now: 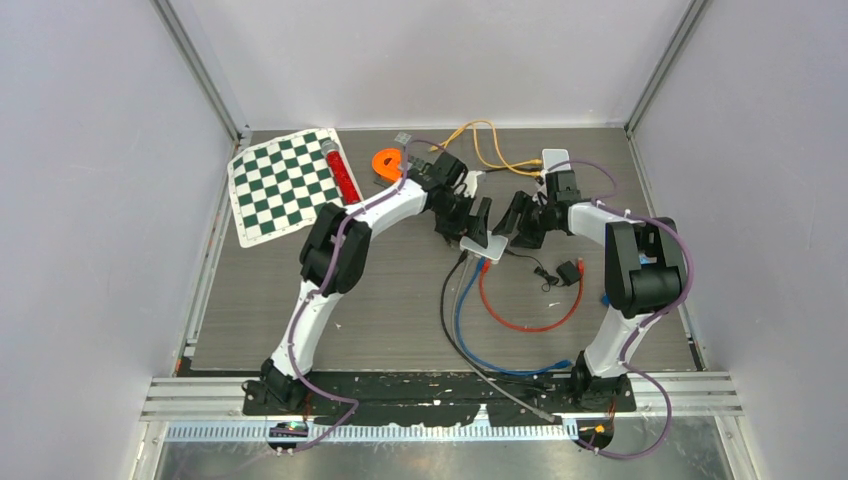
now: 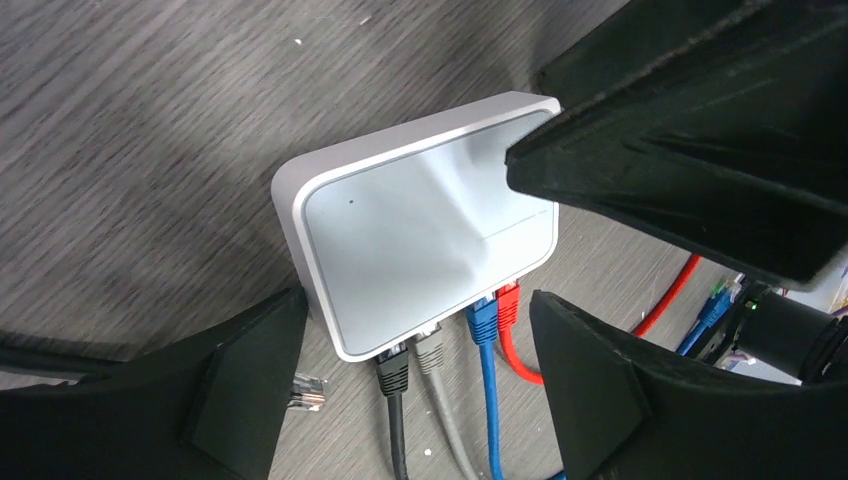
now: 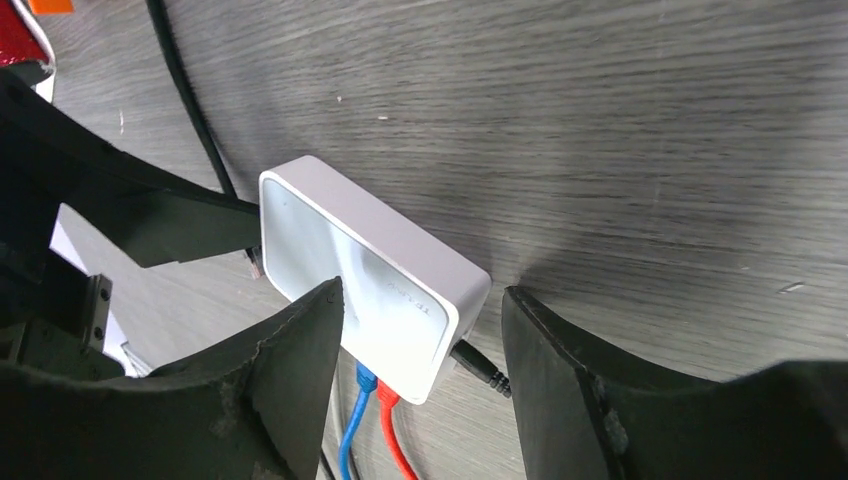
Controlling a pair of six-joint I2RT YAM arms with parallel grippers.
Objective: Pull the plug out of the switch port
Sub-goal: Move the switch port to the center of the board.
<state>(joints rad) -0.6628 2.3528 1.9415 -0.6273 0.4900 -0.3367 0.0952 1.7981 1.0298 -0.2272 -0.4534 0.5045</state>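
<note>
The white switch lies flat at mid-table. In the left wrist view the switch has a black plug, a grey plug, a blue plug and a red plug seated in its near edge. My left gripper is open and straddles that plug edge without holding anything. My right gripper is open around the switch's other end, near the blue plug, the red plug and a black power plug.
A loose clear plug lies by my left finger. A checkered mat, red tube, orange ring and yellow cable sit at the back. A red cable loop, blue cable and small black adapter lie nearer me.
</note>
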